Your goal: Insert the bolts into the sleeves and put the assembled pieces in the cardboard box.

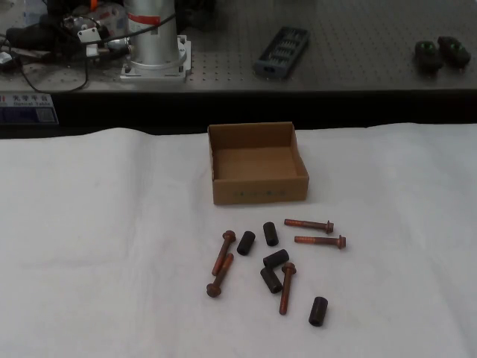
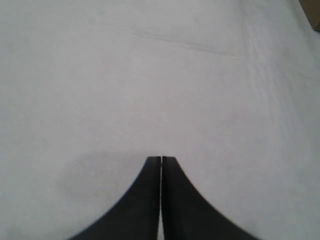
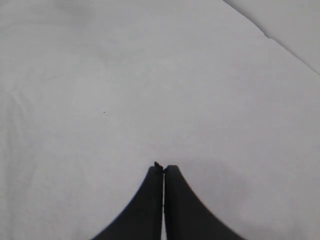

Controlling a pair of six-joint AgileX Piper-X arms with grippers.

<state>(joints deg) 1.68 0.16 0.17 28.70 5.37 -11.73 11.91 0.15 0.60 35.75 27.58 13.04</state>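
Risk: bolts (image 1: 307,224) and sleeves (image 1: 246,242), clustered at 6 o'clock from box (image 1: 259,194), may roll apart if nudged in grasping; left gripper (image 2: 161,159) and right gripper (image 3: 164,167) closed, empty.

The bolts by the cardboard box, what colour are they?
The bolts are a coppery reddish-brown, a bit like rust. The high view shows them best.

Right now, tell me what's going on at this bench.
Nothing is being handled yet. The left gripper and the right gripper are both shut, each over the white cloth. Five bolts and five sleeves lie loose on the cloth near the cardboard box, none assembled, and the box holds nothing.
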